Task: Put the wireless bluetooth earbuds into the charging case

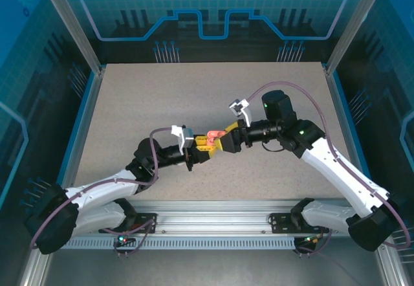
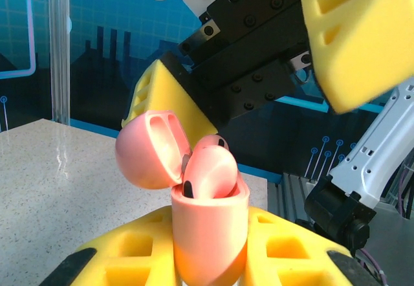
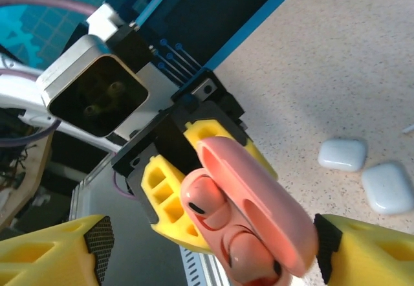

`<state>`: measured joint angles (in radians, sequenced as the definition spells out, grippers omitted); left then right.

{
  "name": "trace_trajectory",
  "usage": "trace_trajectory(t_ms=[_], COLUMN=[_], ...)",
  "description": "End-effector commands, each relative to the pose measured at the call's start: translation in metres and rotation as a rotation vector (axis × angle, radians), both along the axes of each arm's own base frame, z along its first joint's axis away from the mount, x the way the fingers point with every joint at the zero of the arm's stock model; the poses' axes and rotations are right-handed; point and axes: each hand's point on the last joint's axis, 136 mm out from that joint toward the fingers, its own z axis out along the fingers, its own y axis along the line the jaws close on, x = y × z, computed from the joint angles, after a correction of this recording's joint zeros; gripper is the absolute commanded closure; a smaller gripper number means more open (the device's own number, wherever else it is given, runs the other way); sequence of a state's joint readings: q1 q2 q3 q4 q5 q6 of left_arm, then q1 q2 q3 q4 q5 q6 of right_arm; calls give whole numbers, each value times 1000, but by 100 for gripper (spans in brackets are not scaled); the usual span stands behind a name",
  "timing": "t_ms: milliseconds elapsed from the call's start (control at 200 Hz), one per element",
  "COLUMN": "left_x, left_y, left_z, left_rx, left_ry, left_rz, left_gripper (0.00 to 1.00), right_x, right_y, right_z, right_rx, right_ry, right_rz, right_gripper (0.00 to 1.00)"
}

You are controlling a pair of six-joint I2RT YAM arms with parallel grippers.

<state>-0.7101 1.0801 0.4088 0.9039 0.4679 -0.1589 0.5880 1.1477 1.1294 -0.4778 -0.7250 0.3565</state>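
From above: at mid-frame, left claw [image 1: 204, 146] clamped on a pink case [image 1: 212, 135], right claw [image 1: 228, 140] just to its right, both over the table [image 1: 162, 92].

Left wrist view: at bottom centre, pink case upright between own yellow fingers, lid swung open to the left, pink earbuds [image 2: 210, 169] seated inside. Across the upper frame, right claw spread wide, gripping nothing.

Right wrist view: at centre, case with both earbuds in, own fingers parted toward the lower corners on either side. At right edge, two white cases [image 3: 343, 154] [image 3: 388, 187] lying side by side.
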Motion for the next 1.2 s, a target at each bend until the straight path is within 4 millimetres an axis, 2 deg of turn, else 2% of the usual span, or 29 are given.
trace_trajectory(t_ms=[0, 160, 285, 525, 740, 915, 1116, 1196], left_x=[-1, 1, 2, -2, -11, -16, -19, -19], left_y=[-2, -2, -3, -3, -3, -1, -2, -2], left_z=[15, 11, 9, 10, 11, 15, 17, 19], left_rx=[-32, -22, -19, -21, -13, -17, -17, -19], left_ry=[-31, -19, -13, -17, -37, -58, -64, -67], left_rz=[-9, 2, 2, -13, -52, -65, -82, -84], left_gripper=[97, 97, 97, 97, 97, 97, 96, 96], right_x=[-9, -9, -9, 2, -15, -27, -25, -25], right_y=[7, 2, -2, -26, -37, -36, -24, -17], right_z=[23, 31, 33, 15, 6, -1, -7, -11], right_rx=[49, 41, 29, -130, -174, -181, -195, -197], right_ry=[-44, -100, -135, -279, -558, -682, -685, -669], right_rz=[65, 49, 26, -43, 114, 248, 308, 335], right_gripper=[25, 35, 36, 31, 23, 24, 26, 30])
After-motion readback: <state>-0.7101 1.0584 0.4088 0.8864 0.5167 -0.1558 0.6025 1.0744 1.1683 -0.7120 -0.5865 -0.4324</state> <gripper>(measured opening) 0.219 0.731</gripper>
